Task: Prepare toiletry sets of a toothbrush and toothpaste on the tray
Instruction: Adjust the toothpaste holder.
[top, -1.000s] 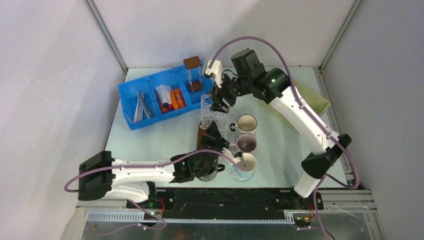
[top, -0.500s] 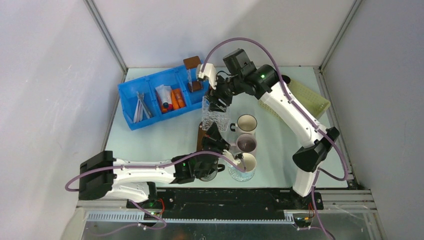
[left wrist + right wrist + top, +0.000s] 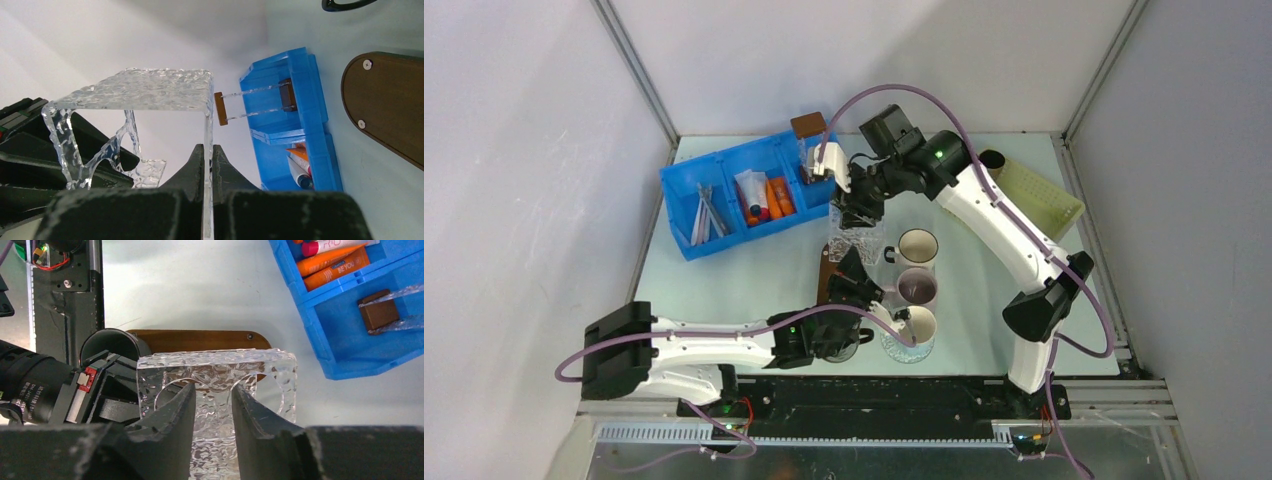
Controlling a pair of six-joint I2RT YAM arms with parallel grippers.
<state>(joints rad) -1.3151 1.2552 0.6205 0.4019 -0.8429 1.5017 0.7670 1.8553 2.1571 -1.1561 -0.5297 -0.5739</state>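
Two-holed clear holder (image 3: 215, 367): left gripper (image 3: 208, 150) pinches its wall; right gripper (image 3: 213, 390) straddles the strip between holes, grip unclear. Best close squarely there.

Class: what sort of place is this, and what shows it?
Likely a robotics lab test cell: two arms bolted to a table, bare white enclosure walls, a blue bin of toothpaste tubes.

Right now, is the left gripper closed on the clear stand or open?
Shut on it: the left wrist view shows the left gripper pinching one thin wall of the clear stand.
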